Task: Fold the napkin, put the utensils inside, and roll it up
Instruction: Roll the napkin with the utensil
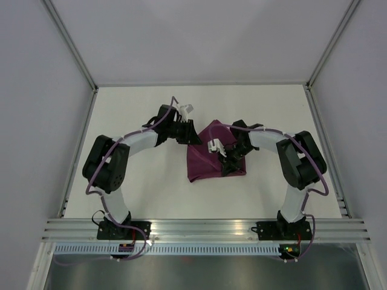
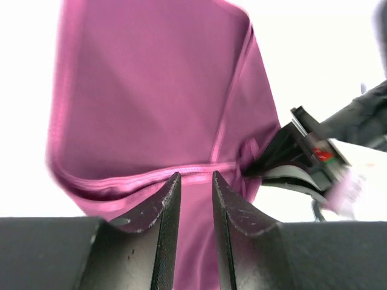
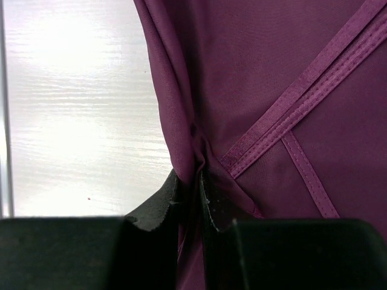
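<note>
White table (image 1: 139, 181) inside a pale-walled booth, metal rail along the bottom edge.

Top view: at centre frame, the napkin (image 1: 205, 164), plum, lying on the table as a rough, lumpy, doubled-over rectangle. At its upper left corner, the left gripper (image 1: 184, 134); over its right half, the right gripper (image 1: 228, 158), low on the cloth. No utensils to be seen anywhere.

Left wrist view: purple cloth across the upper and middle frame, blurred, with a stitched hem (image 2: 139, 178) running just above the fingertips. Jaws standing a little apart, cloth showing through the narrow gap, nothing visibly pinched. At right of frame, the other arm's dark finger pressing into the cloth's edge.

Right wrist view: cloth over the right two thirds, bare table at left. Jaws squeezed together on a gathered ridge of the napkin at lower centre, the fabric puckering into the black fingers (image 3: 160, 202). Hem bands (image 3: 302, 96) crossing diagonally at upper right.

Handling, as a judgement: light, limp, faintly slick; likely to sag, slide on itself and lose a fold once let go. Best taken at a corner or along a hem, where the doubled stitching gives the pads some thickness, pinching through every layer meant to travel together, and lifting low to avoid dragging the fold open.
</note>
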Tool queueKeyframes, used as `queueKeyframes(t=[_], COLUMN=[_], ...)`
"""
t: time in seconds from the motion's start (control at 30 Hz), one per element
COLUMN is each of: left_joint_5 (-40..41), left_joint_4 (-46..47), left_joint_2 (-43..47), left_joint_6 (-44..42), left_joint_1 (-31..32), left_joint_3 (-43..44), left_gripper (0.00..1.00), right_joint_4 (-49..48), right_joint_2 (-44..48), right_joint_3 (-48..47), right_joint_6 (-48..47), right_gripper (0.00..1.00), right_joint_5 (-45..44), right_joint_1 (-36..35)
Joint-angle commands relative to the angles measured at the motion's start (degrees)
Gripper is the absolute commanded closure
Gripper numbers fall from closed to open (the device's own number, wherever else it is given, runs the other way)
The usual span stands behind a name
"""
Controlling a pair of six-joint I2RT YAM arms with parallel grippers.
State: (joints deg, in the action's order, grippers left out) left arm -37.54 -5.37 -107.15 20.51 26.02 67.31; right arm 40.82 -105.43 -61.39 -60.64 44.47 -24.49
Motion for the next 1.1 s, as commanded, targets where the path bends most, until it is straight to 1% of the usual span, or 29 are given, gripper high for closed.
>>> queueKeyframes(t=[0.0, 0.03, 0.1, 0.13, 0.17, 0.2, 0.23, 0.3, 0.33, 0.37, 0.43, 0.5, 0.53, 0.57, 0.6, 0.63, 0.67, 0.7, 0.73, 0.77, 0.9, 1.07], left_joint_5=[11.42, 13.61, 15.12, 16.52, 17.84, 20.64, 22.93, 26.97, 28.04, 29.61, 33.4, 37.08, 37.8, 39.98, 42.44, 43.85, 45.35, 47.01, 47.73, 48.78, 53.87, 54.77], left_joint_4=[25.82, 29.06, 37.32, 39.79, 44.6, 46.04, 46.76, 48.25, 48.78, 49.13, 48.96, 48.26, 46.26, 44.93, 43.7, 41.25, 40.36, 39.65, 38.69, 38.5, 38.41, 39.47], left_joint_2=[9.39, 10.29, 13.19, 14.16, 15.56, 17.92, 19.34, 21.01, 22.41, 22.95, 25.05, 26.38, 27.08, 27.35, 27.44, 27.26, 27.09, 26.74, 26.04, 25.6, 22.52, 21.46], left_joint_6=[10.34, 10.68, 9.9, 7.72, 5.7, 3.16, -2.44, -7.39, -11.16, -13.02, -18.89, -23.3, -27.85, -30.07, -34.62, -36.66, -38.42, -41.4, -42.82, -43.88, -51.34, -53.56], left_joint_1=[0.52, 0.61, 0.96, 1.4, 2.18, 4.28, 5.78, 9.64, 10.79, 13.07, 15.02, 18.35, 19.5, 20.9, 23.61, 25.03, 27.57, 28.46, 30.3, 30.32, 36.02, 41.11], left_joint_3=[-9.37, -13.13, -16.66, -20.16, -21.94, -23.44, -25.45, -26.79, -27.83, -28.37, -29.33, -29.6, -29.52, -29.34, -29.08, -28.99, -28.99, -29.34, -29.6, -29.78, -32.32, -35.14], left_gripper=[0.68, 0.68, 0.65, 0.65, 0.64, 0.64, 0.63, 0.59, 0.57, 0.55, 0.55, 0.53, 0.53, 0.52, 0.51, 0.51, 0.51, 0.51, 0.52, 0.52, 0.5, 0.48], right_joint_4=[14.61, 16.12, 19.64, 20.87, 22.8, 23.86, 25.09, 27.38, 27.99, 29.04, 29.14, 28.8, 28.7, 28.7, 28.36, 28.0, 27.48, 27.56, 27.21, 26.95, 25.1, 25.19], right_joint_2=[-7.32, -9.6, -11.9, -14.17, -15.32, -17.51, -18.66, -20.6, -22.17, -22.89, -24.38, -25.26, -25.44, -25.62, -25.97, -26.06, -26.14, -26.49, -26.58, -26.58, -26.58, -26.94], right_joint_3=[-3.29, -4.43, -7.6, -9.7, -10.68, -11.64, -13.74, -15.51, -17.09, -17.8, -19.46, -20.17, -20.61, -20.7, -20.88, -20.97, -20.97, -21.14, -21.41, -21.49, -21.41, -21.76], right_joint_6=[-7.2, -7.91, -9.14, -9.67, -9.93, -10.28, -10.72, -10.55, -10.46, -10.46, -8.88, -6.96, -6.6, -6.33, -5.9, -4.93, -4.49, -4.31, -3.44, -3.08, -0.27, 0.17], right_gripper=[0.99, 1.0, 0.99, 1.0, 1.0, 1.0, 1.0, 0.99, 1.0, 1.0, 1.0, 0.99, 1.0, 0.99, 0.99, 1.0, 0.99, 0.99, 1.0, 1.0, 1.0, 1.0], right_joint_5=[0.18, 0.35, 0.53, 0.62, 0.62, 0.79, 0.8, 0.8, 0.88, 1.06, 1.06, 0.8, 0.62, 0.62, 0.45, 0.27, 0.09, 0.18, 0.01, -0.17, -1.05, -0.96], right_joint_1=[1.63, 1.73, 2.16, 2.25, 2.43, 2.78, 2.87, 3.22, 3.22, 3.4, 3.48, 3.4, 3.48, 3.4, 3.48, 3.48, 3.48, 3.48, 3.48, 3.57, 3.57, 3.66])
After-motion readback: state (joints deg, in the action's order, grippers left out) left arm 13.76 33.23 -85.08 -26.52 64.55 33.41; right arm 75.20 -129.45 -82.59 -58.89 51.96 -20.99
